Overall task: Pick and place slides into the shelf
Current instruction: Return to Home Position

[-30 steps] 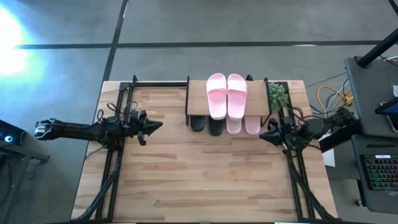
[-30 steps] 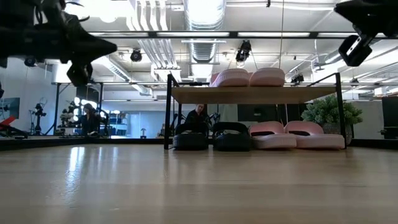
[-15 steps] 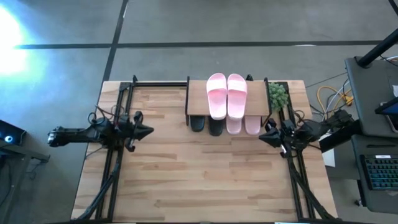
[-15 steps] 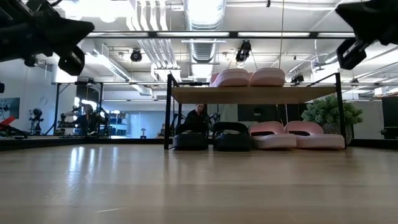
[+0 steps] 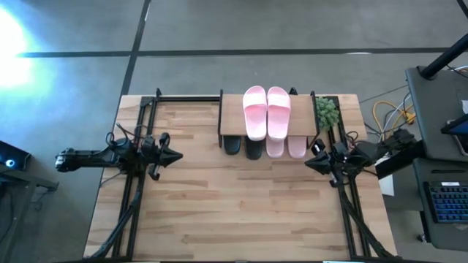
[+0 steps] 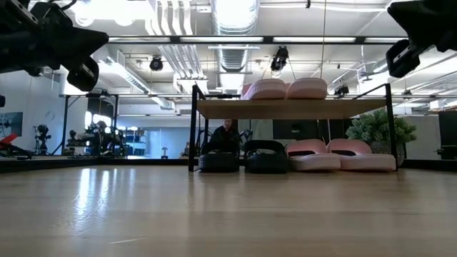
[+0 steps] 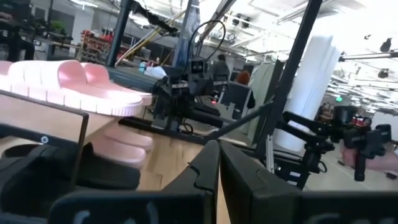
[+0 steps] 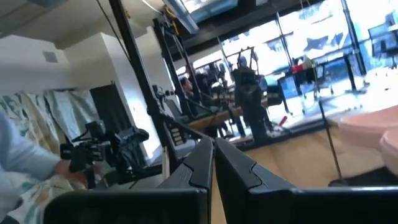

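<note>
No text, brand, number or sign can be read anywhere. The slides point(image 5: 266, 111) and the shelf point(image 5: 232, 115) show plain surfaces. The keys of the keyboard point(image 5: 447, 201) beside the bench point(image 5: 219, 212) are too small to make out.

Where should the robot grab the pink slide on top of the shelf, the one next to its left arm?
Probably by its raised strap, from straight above: the pink slide lies flat on the shelf, its twin tight beside it, blocking a sideways pinch.
</note>
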